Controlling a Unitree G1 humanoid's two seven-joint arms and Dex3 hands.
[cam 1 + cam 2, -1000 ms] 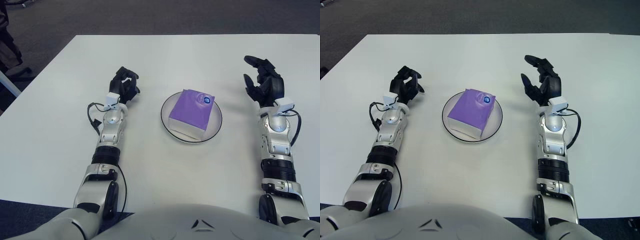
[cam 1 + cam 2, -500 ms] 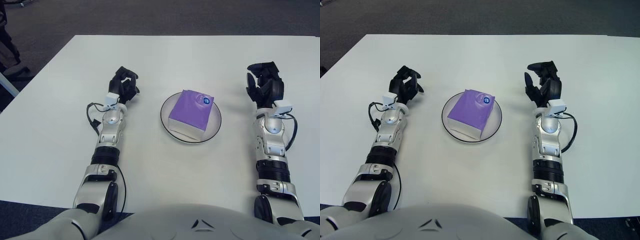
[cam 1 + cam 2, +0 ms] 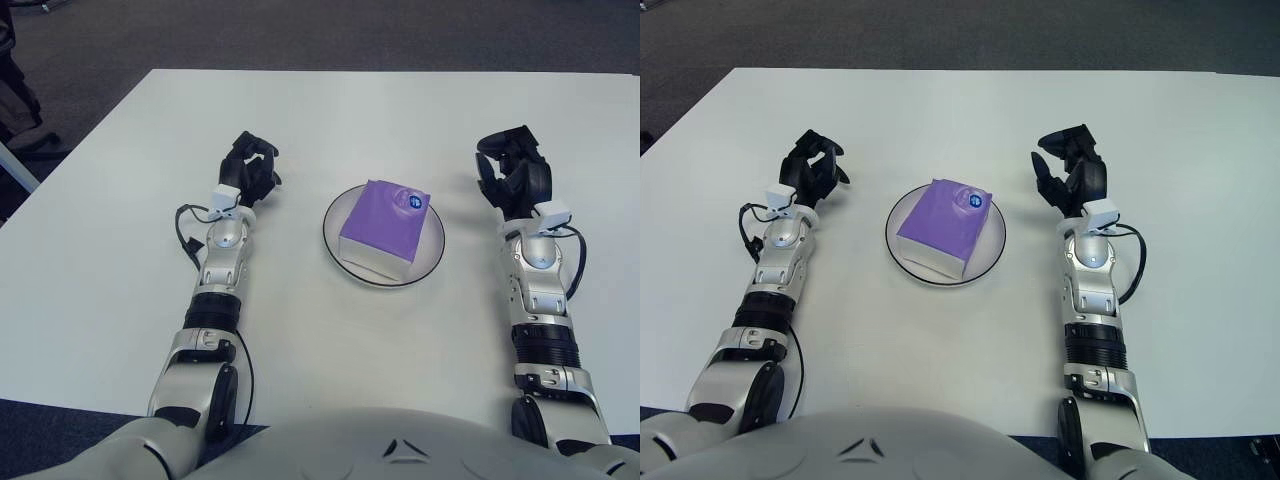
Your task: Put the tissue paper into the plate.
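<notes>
The purple tissue paper pack (image 3: 384,225) has a smooth, faintly sheened wrapper like thin plastic film, with a small glossy blue-and-white sticker (image 3: 413,201) near its far corner, and it lies in a round white plate with a dark rim (image 3: 432,250) that looks glazed and smooth like ceramic. Under the plate, the white table (image 3: 330,110) is a matt, even surface without grain, and beyond the table's far edge the dark grey floor (image 3: 300,30) looks rough and fibrous like carpet. Left of the plate the left hand (image 3: 249,171) and right of it the right hand (image 3: 513,178) both have matt black plastic fingers, joined to forearms of satin silver metal with black ribbed rings and thin black rubbery cables.
</notes>
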